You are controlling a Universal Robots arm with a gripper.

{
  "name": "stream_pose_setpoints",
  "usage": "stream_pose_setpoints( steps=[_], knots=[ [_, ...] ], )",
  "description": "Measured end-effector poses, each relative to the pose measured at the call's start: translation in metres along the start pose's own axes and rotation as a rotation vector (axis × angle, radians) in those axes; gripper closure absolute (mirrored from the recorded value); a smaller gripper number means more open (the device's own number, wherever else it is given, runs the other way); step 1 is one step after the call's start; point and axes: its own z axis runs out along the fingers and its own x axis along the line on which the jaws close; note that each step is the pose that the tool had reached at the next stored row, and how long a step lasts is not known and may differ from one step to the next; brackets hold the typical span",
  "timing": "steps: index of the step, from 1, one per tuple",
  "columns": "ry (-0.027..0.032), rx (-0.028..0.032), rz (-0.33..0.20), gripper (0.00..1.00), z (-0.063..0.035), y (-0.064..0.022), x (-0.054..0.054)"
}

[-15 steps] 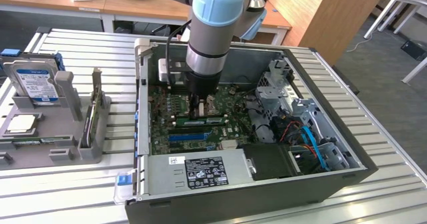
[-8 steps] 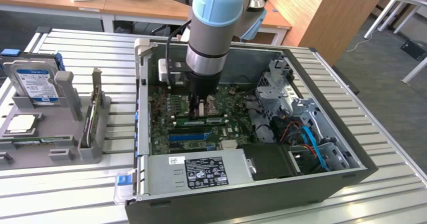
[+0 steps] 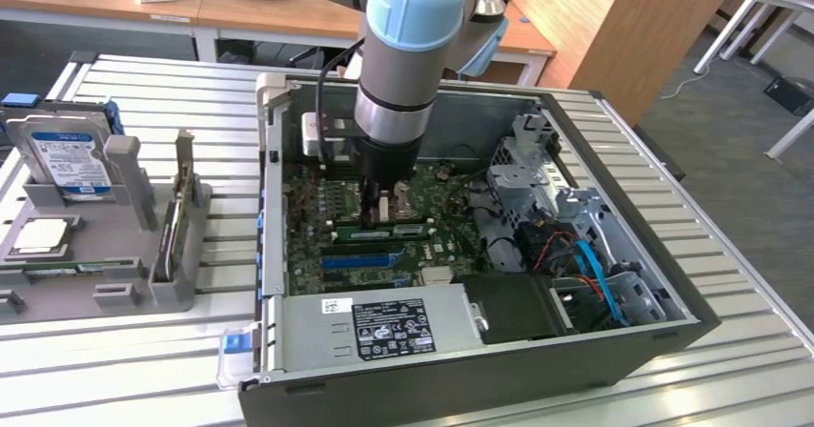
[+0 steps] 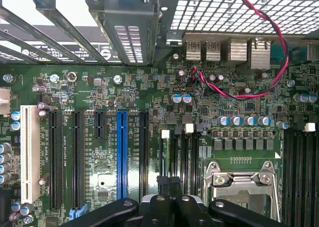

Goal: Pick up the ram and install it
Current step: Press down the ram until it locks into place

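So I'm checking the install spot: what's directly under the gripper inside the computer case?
Under the shut gripper lies the green motherboard, with black memory slots beside the CPU socket. The fingers cover the slots' near ends.

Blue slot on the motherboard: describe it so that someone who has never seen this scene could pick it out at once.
Find the open computer case on the slatted table and look at the green motherboard inside it. Long narrow slots lie side by side there. Most are black and there is one white slot; the blue slot alone has that colour.
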Motion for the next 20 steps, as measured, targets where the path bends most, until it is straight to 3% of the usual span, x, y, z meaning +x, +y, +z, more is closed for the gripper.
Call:
stream_pose_setpoints(
  steps=[4,15,20],
  knots=[
    [-0.0017,0.0013,0.000,0.89,-0.0022,-0.0003,0.000],
    [0.0000,0.0000,0.000,0.89,-0.0262,-0.0002,-0.001],
    [-0.0001,-0.0001,0.000,0.89,-0.0267,-0.0010,-0.001]
  ],
)
